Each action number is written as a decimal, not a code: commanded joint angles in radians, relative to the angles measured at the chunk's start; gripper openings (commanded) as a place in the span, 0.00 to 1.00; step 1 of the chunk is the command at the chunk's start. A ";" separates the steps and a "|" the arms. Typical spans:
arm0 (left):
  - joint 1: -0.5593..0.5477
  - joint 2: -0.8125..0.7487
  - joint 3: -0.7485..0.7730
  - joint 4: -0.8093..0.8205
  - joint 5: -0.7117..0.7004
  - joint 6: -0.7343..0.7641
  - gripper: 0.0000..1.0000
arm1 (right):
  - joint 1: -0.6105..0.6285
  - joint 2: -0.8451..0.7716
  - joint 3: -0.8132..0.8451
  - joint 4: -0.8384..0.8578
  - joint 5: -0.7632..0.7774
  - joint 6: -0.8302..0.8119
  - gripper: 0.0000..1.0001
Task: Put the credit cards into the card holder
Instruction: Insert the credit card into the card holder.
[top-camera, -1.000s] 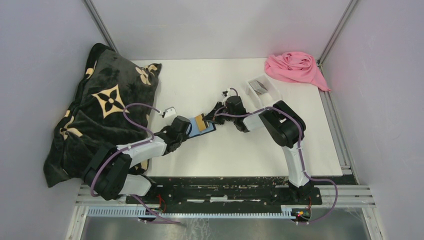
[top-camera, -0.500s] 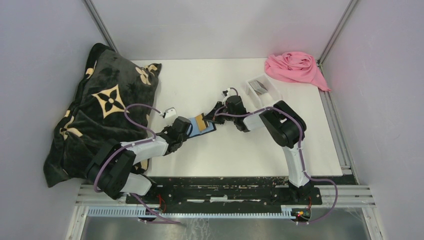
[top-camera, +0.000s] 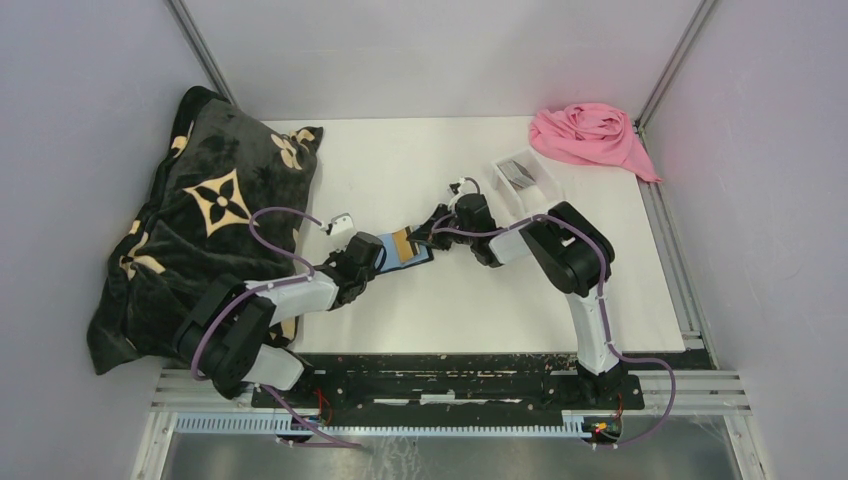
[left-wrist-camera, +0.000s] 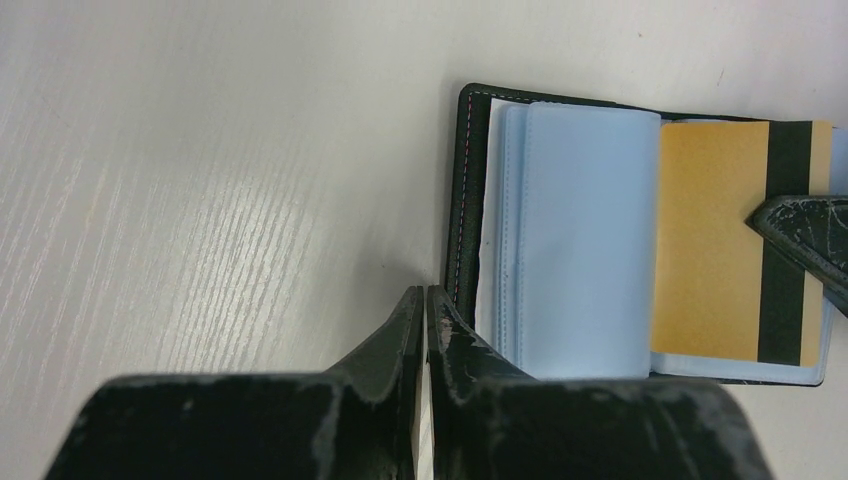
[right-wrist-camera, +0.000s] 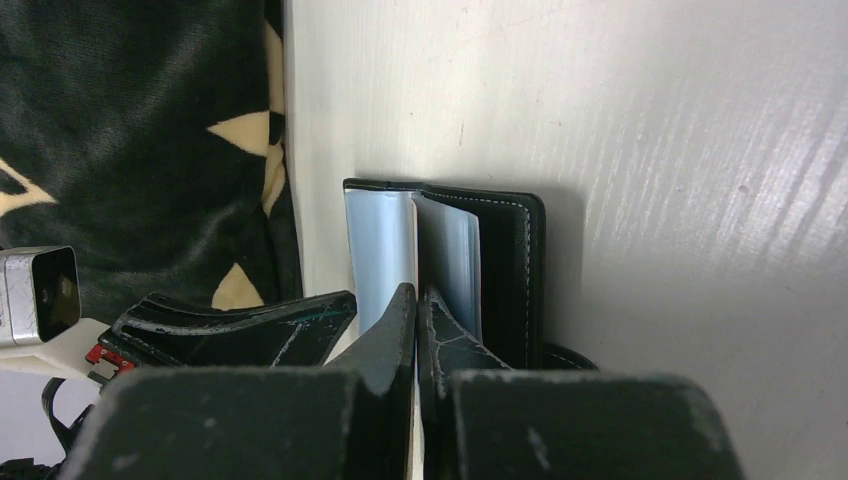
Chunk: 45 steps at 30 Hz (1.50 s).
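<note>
The black card holder (top-camera: 418, 258) lies open on the white table, blue-grey lining up. In the left wrist view its black edge (left-wrist-camera: 463, 190) and lining pockets show, with a tan card (left-wrist-camera: 710, 240) with a black stripe lying partly in a pocket. My right gripper (top-camera: 422, 241) is shut on the tan card's (top-camera: 400, 243) right edge; one fingertip (left-wrist-camera: 810, 235) rests on top of it. My left gripper (left-wrist-camera: 427, 296) is shut, with its tips at the holder's left edge. In the right wrist view the right gripper (right-wrist-camera: 418, 296) points into the open holder (right-wrist-camera: 510, 270).
A clear plastic tray (top-camera: 540, 178) with dark cards (top-camera: 517, 172) stands behind the right arm. A pink cloth (top-camera: 590, 135) lies at the back right corner. A dark patterned blanket (top-camera: 200, 230) covers the table's left side, close to the left arm.
Almost nothing has changed. The right gripper and tan card have barely moved over the holder, and the left arm has shifted a little.
</note>
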 joint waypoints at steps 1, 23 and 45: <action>-0.003 0.041 0.000 -0.020 0.029 -0.001 0.10 | 0.003 -0.056 -0.014 0.064 -0.017 0.020 0.01; -0.002 0.058 -0.005 0.006 0.056 0.000 0.09 | 0.003 -0.039 -0.010 0.074 -0.022 0.027 0.01; -0.005 0.084 0.007 0.019 0.071 0.008 0.08 | 0.004 0.017 0.016 0.034 -0.049 -0.024 0.01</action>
